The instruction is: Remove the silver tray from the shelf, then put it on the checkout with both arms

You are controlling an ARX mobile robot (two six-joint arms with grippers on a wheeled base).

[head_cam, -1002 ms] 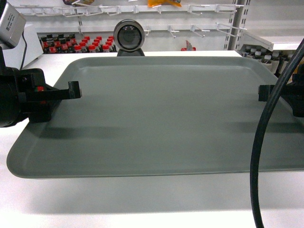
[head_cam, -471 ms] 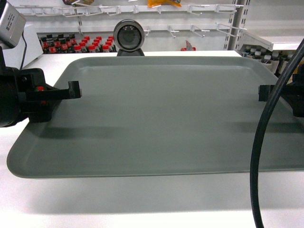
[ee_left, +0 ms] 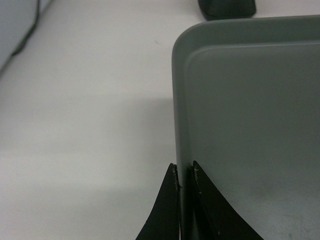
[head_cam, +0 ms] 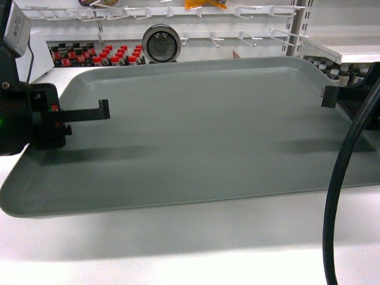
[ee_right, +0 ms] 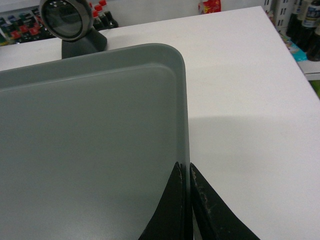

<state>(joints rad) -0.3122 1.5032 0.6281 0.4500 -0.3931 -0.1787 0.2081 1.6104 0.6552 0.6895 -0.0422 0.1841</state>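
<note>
Beyond the left claw [head_cam: 101, 110] we see white wall racks of bare peg hooks [head_cam: 237, 37] and a low shelf of red-capped bottles [head_cam: 95, 54]; past the right claw [head_cam: 330, 96], dark bottles [head_cam: 328, 66] under a white shelf board [head_cam: 350, 52].

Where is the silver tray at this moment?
The silver tray fills the middle of the head view, above the white checkout, gripped at its side rims by the left gripper and right gripper, before the scanner.

Silver tray [head_cam: 196, 130]: 1
Grippers: 2 — left gripper [ee_left: 184, 172], right gripper [ee_right: 188, 170]
Scanner [head_cam: 161, 44]: 1
Checkout [head_cam: 190, 249]: 1
</note>
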